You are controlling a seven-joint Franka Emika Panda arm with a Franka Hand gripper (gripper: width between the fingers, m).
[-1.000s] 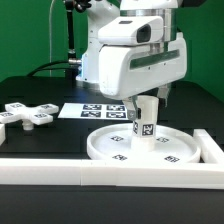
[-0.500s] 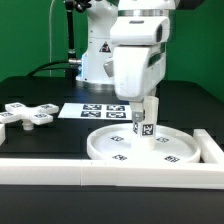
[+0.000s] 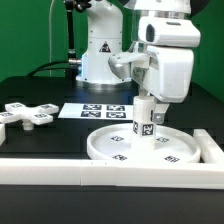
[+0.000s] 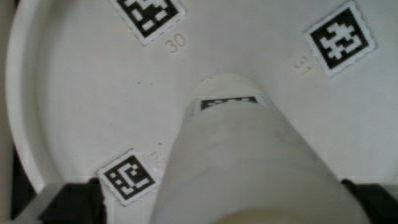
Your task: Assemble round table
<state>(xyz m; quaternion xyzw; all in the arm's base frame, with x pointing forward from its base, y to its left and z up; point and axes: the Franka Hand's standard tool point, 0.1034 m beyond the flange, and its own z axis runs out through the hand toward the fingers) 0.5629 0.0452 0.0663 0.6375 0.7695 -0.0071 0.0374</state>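
gripper [image 3: 148, 99] turned in place | fingers [image 4: 63, 200] spread, off upright post [image 3: 144, 120] on disc [image 3: 105, 146] | fingers cropped in wrist view

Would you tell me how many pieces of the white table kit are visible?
3: the rimmed disc at front centre, the post standing on it, the cross-shaped piece at the exterior view's left.

Marker board [image 3: 97, 111] on black table [image 3: 58, 142]

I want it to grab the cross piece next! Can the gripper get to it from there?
Probably yes. The cross piece lies bare on the table, nothing on it, and the gripper is open above the post, holding nothing.
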